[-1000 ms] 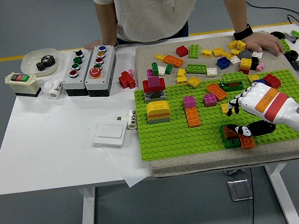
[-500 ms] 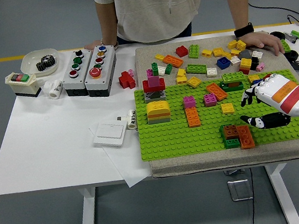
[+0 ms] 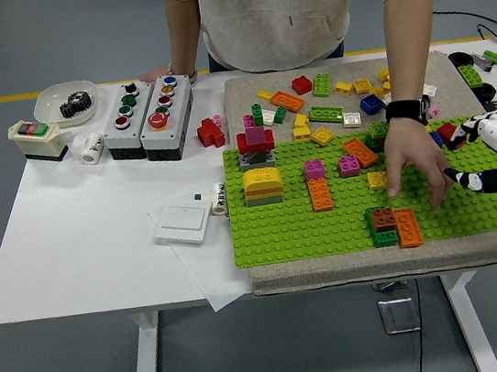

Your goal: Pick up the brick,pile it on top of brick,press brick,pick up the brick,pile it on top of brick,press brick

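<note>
A small stack of brown, green and orange bricks [image 3: 394,225] sits near the front edge of the green baseplate [image 3: 282,223]. My right hand [image 3: 495,161] hangs at the baseplate's right end, well right of the stack, fingers relaxed and holding nothing. A person's hand [image 3: 412,163] reaches down over the plate, fingertips resting just above and beside the stack. It partly hides a yellow brick [image 3: 375,180]. Loose bricks [image 3: 326,112] of many colours lie on the mat behind the plate. My left arm does not show.
On the plate stand a yellow-topped block [image 3: 263,185], a red and pink stack [image 3: 256,142], an orange brick [image 3: 321,194] and pink bricks [image 3: 332,167]. Button boxes [image 3: 146,108], a white bowl [image 3: 65,103] and a white switch plate [image 3: 183,222] lie left.
My right hand let go of the brick stack and drew back to the right. The person's hand came off the far mat and reached down onto the plate beside the stack.
</note>
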{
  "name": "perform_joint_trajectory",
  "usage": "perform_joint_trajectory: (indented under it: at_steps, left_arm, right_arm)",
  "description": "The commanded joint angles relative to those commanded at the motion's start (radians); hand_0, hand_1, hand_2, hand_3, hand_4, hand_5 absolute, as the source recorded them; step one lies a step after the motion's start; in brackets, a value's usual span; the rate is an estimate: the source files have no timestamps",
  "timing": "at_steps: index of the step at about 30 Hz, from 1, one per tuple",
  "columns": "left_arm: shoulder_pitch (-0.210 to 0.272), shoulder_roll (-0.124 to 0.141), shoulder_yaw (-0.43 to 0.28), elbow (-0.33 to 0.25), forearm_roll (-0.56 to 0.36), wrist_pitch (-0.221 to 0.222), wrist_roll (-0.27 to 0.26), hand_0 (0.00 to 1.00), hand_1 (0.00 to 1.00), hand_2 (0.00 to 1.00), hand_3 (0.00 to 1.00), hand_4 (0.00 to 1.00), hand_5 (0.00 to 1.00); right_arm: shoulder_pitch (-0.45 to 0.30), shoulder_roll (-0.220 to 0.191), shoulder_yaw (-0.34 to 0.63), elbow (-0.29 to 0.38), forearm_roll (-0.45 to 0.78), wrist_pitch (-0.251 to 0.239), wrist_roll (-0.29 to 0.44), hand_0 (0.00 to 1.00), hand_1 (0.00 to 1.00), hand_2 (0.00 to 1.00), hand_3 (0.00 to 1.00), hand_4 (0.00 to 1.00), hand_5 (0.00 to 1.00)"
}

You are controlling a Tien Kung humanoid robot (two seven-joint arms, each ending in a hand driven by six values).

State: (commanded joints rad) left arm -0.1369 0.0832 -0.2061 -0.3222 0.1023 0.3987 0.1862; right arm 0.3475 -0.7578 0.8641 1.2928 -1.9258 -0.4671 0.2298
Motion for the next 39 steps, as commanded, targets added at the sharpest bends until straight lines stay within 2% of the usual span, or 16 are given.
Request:
perform_joint_trajectory:
  at_steps: [7, 39]
  left_arm:
    - [0.001, 0.000, 0.002, 0.000, -0.004, 0.000, -0.001, 0.773, 0.752, 0.751, 0.595, 0.655, 0.671]
    - [0.005, -0.002, 0.004, 0.002, -0.012, 0.000, -0.002, 0.772, 0.752, 0.749, 0.594, 0.655, 0.672]
  right_arm:
    - [-0.034, 0.016, 0.063, -0.006, 0.006, -0.027, 0.003, 0.502, 0.531, 0.576, 0.535, 0.782, 0.501]
    - [-0.052, 0.029, 0.081, -0.008, 0.010, -0.025, 0.002, 0.504, 0.535, 0.575, 0.532, 0.790, 0.524]
